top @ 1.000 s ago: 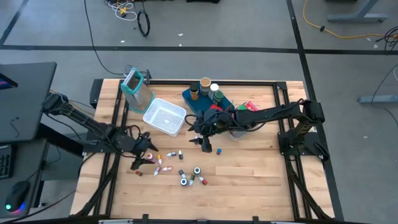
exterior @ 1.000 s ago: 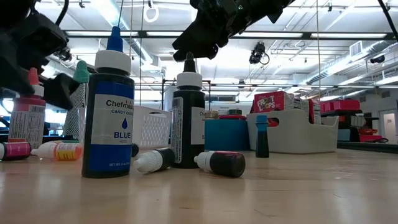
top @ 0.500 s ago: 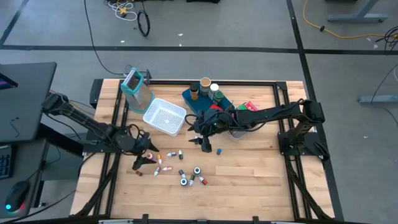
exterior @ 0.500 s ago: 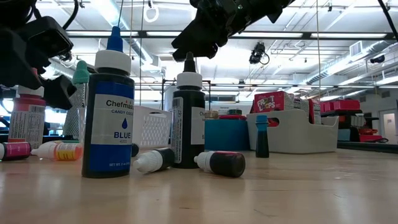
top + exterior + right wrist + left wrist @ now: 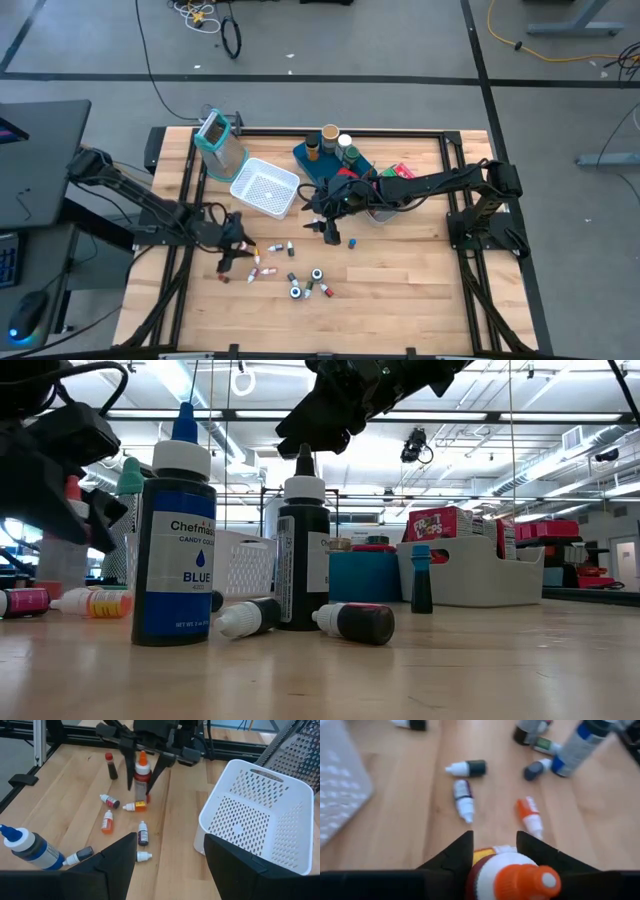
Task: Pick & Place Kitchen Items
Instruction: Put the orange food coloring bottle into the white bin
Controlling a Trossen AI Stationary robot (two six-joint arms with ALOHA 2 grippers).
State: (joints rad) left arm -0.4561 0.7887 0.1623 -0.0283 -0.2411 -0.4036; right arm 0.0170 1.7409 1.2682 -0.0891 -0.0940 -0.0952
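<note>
One upright bottle with an orange cap is the item in hand: it stands on the wooden table at the left edge of the scatter of small bottles, between the fingers of the left gripper. In the left wrist view its cap sits squarely between the two dark fingers, which I read as drawn in against the bottle's sides, though I cannot confirm firm contact on both. To do this step well I would finish the squeeze before any lift, keep the grip low on the body rather than on the tapered cap, and rise straight up so the bottle stays vertical. Just beside its base lie a yellow-banded bottle and an orange one; a sideways drag would knock them. The white mesh basket lies near, beyond the cluster. My right gripper hangs over the middle of the table with its fingers apart, holding nothing, well clear of the left arm's path.
</note>
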